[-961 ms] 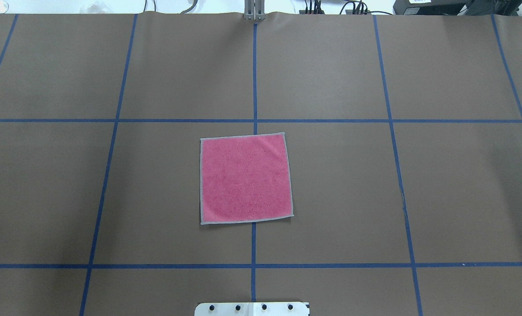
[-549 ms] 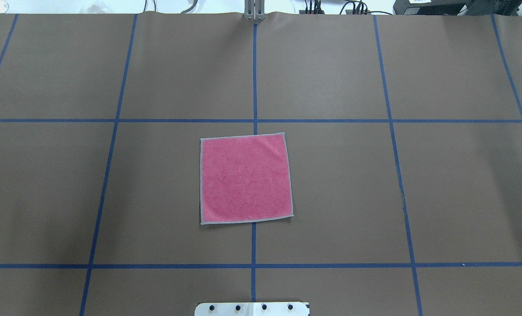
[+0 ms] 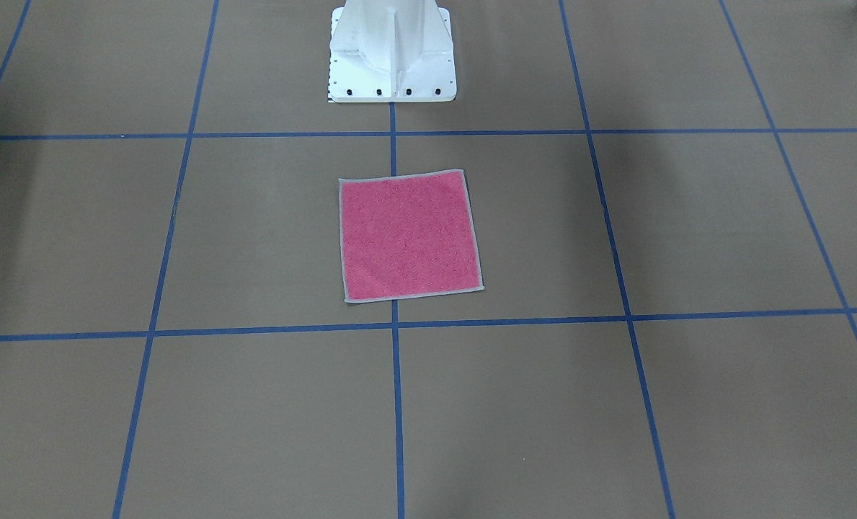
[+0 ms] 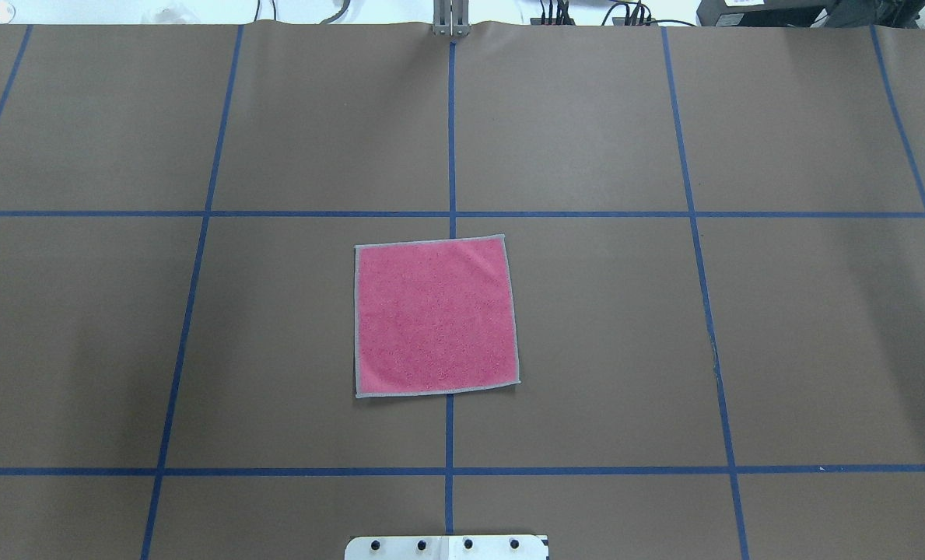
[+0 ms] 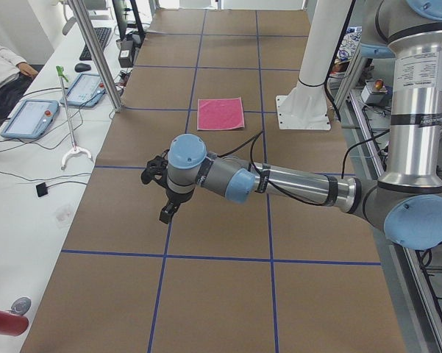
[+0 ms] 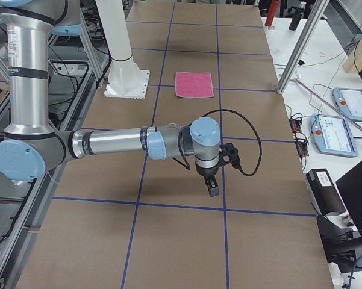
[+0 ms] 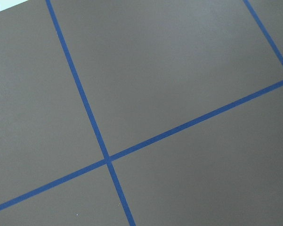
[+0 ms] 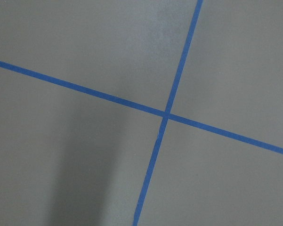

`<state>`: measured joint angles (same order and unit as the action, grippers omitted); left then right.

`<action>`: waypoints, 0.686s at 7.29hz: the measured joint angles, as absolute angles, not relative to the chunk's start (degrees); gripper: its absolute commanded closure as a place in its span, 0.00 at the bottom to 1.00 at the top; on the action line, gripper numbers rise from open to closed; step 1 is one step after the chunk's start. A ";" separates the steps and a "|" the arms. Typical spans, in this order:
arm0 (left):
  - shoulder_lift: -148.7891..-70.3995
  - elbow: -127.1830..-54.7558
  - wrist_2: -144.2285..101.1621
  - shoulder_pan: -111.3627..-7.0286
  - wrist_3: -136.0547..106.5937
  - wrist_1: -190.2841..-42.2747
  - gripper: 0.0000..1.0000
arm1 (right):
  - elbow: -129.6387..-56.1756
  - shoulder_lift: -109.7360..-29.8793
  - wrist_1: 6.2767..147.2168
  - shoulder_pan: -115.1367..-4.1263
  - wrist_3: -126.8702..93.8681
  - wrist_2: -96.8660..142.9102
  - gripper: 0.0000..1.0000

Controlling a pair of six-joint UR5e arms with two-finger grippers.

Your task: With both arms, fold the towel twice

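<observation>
The towel (image 4: 435,315) lies flat and unfolded at the table's middle, pink face up, with its light grey border all around. It also shows in the front view (image 3: 408,236) and small in both side views (image 5: 221,114) (image 6: 194,83). Neither arm shows in the overhead or front view. My left gripper (image 5: 165,213) hangs over the table far out on the robot's left, well away from the towel. My right gripper (image 6: 212,188) hangs far out on the robot's right. I cannot tell whether either is open or shut. Both wrist views show brown table and blue tape, the left one also a white corner beyond the table's edge.
The white pedestal (image 3: 392,50) stands bolted behind the towel. Blue tape lines (image 4: 450,470) grid the brown table cover. A side bench holds tablets (image 5: 29,118) and a keyboard beyond the far edge. A metal post (image 6: 298,51) stands at that edge.
</observation>
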<state>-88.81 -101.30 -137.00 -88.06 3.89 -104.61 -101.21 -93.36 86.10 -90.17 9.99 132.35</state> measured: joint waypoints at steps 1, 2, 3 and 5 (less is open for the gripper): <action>-89.32 -102.09 -137.01 -87.54 1.43 -105.86 0.00 | -101.00 -93.33 83.54 -90.16 9.17 132.47 0.00; -89.63 -102.69 -137.02 -86.23 0.13 -107.52 0.00 | -101.03 -93.37 81.66 -90.02 7.11 133.23 0.00; -89.79 -103.04 -137.02 -84.16 -1.26 -108.77 0.00 | -101.31 -93.46 80.20 -89.80 3.73 134.97 0.00; -89.94 -104.75 -137.01 -77.85 -11.40 -112.59 0.00 | -101.65 -93.91 73.25 -88.27 -8.15 138.65 0.00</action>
<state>-89.94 -104.75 -137.01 -77.85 -11.40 -112.59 -101.65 -93.91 73.25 -88.27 -8.15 138.65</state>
